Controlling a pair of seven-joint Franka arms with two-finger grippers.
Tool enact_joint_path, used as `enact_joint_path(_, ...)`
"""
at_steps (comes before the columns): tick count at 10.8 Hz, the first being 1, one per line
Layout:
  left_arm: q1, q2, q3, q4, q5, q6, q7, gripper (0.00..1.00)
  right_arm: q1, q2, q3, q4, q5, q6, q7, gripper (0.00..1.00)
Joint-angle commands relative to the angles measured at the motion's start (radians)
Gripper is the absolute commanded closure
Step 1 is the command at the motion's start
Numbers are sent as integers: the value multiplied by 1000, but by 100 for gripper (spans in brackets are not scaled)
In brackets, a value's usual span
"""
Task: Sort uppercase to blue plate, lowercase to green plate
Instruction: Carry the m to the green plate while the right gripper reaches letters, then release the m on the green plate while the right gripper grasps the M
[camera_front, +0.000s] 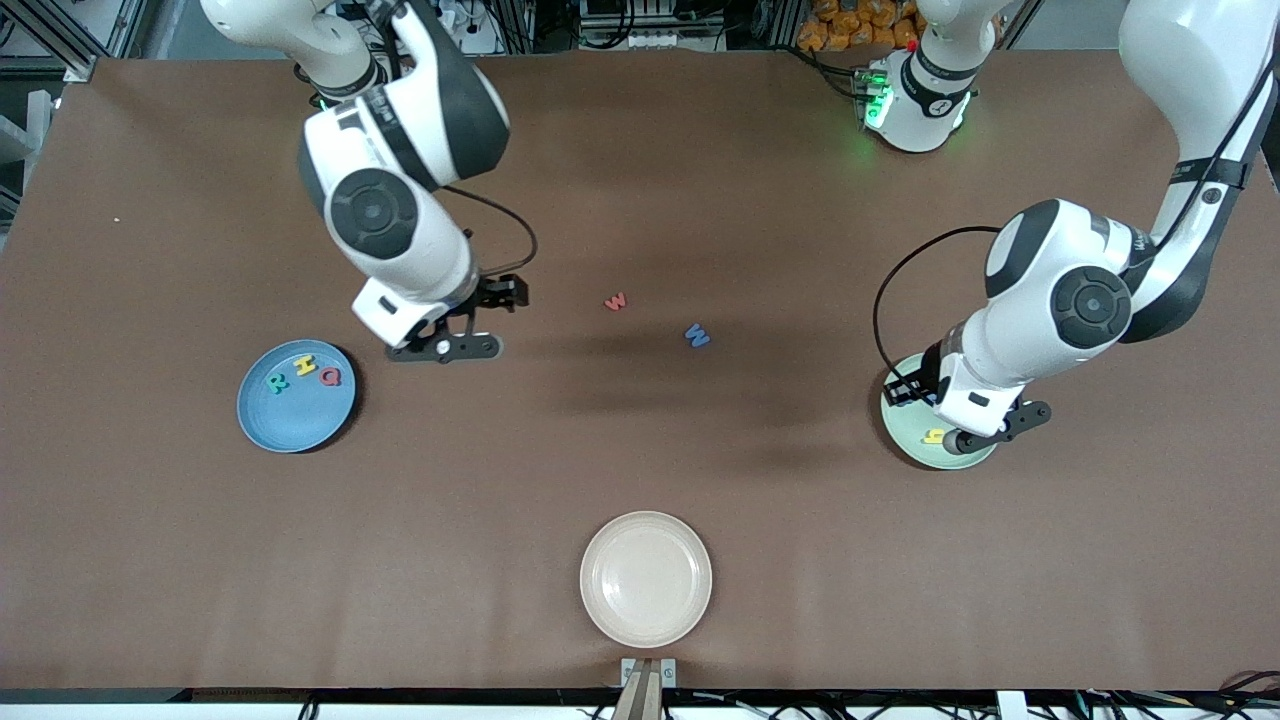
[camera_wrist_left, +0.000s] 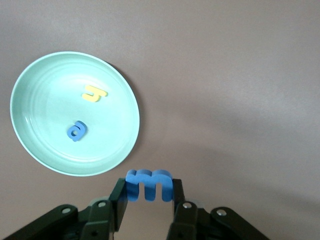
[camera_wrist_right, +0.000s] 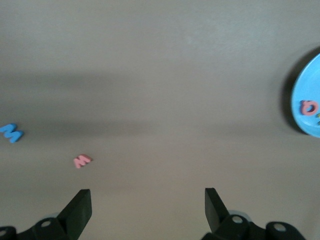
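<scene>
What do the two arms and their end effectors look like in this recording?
Both arms have glossy white shells with dark grey joint bands and round dark grey joint caps; a thin black cable loops beside each wrist. The left end effector and right end effector are matte black, two flat fingers each, with small silver screws. A green light glows at the left arm's base.

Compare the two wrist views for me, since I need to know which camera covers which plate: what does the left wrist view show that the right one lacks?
Left wrist view only: the green plate holding a yellow letter and a small blue letter, and the left gripper shut on a blue m-like letter.
Right wrist view only: the open right gripper, the red w, the blue W, and the blue plate edge with a red Q.
Shared: only the brown table.
</scene>
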Motion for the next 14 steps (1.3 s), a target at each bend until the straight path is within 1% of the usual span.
enact_joint_path(1,26,15,4,-13,-19,-35,84,100,44,8,-4,-18,6,61,106,0)
enact_joint_path(2,52,29,5,-15,-17,-46,127,100,67,24,-2,-18,9,90,146,0)
enact_joint_path(4,86,67,19,-25,18,-47,176,100,75,59,-4,-26,101,162,200,0)
enact_joint_path(5,89,87,45,-27,58,-47,190,100,95,82,-4,-26,109,197,218,0)
enact_joint_path(7,89,121,65,-26,81,-46,193,100,136,140,7,-26,111,306,333,0)
enact_joint_path(9,88,133,71,-29,93,-46,193,100,141,192,36,-24,112,398,379,0)
enact_joint_path(10,86,144,90,-30,106,-46,193,100,147,223,44,-21,112,444,426,0)
enact_joint_path(12,86,172,101,-29,142,-46,193,100,149,270,120,-15,106,531,549,0)
enact_joint_path(14,88,182,108,-29,155,-46,193,100,158,309,140,-9,100,587,636,0)
